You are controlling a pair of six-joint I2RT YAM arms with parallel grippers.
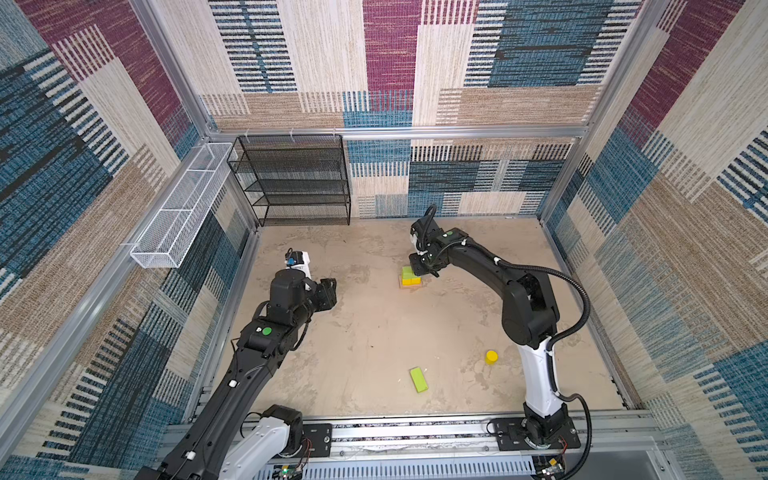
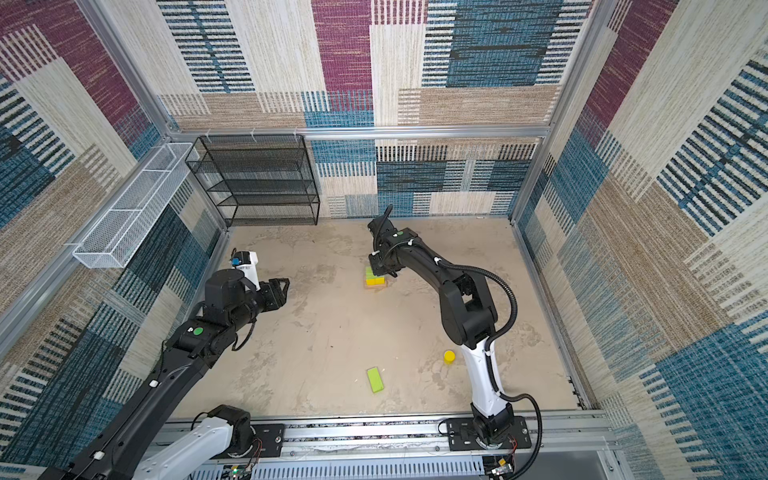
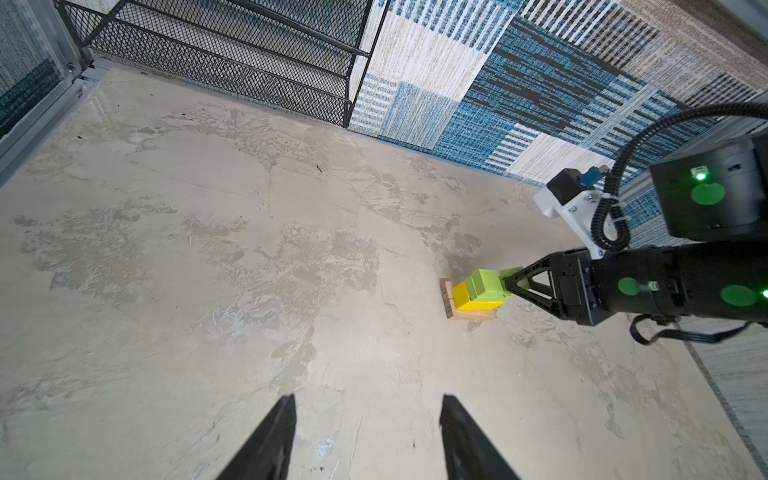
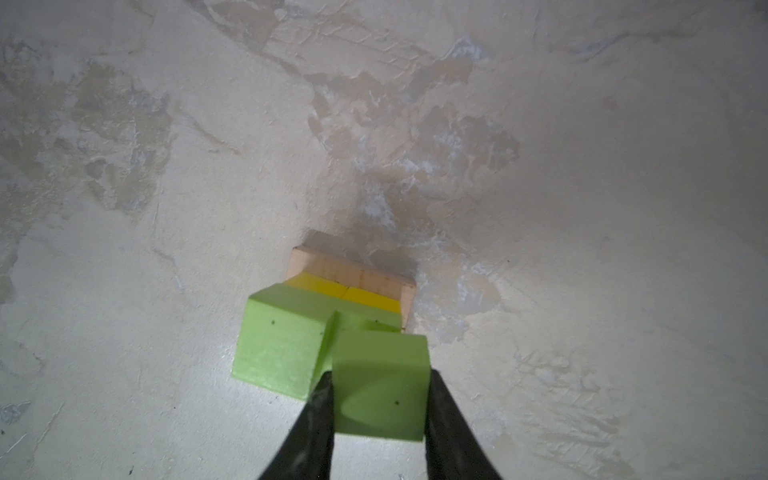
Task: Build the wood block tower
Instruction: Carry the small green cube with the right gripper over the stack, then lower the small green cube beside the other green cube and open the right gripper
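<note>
The wood block tower (image 1: pixel 410 281) (image 2: pixel 375 279) stands mid-table: tan bars (image 4: pixel 357 272) at the bottom, two yellow cubes (image 4: pixel 332 289) on them, and a lime-green piece (image 4: pixel 282 340) on top. My right gripper (image 4: pixel 380 374) (image 1: pixel 420 269) is opening around a second lime-green piece (image 4: pixel 380 390), releasing it right beside the placed one, over the cubes. My left gripper (image 3: pixel 368 399) (image 1: pixel 331 291) hangs open and empty, left of the tower. Another lime-green piece (image 1: pixel 418 379) and a short yellow cylinder (image 1: pixel 491 357) lie loose near the front.
A black mesh shelf (image 1: pixel 297 183) stands against the back wall at the left. A white wire basket (image 1: pixel 178 212) hangs on the left wall. The arms' mounting rail (image 1: pixel 415 432) runs along the front edge.
</note>
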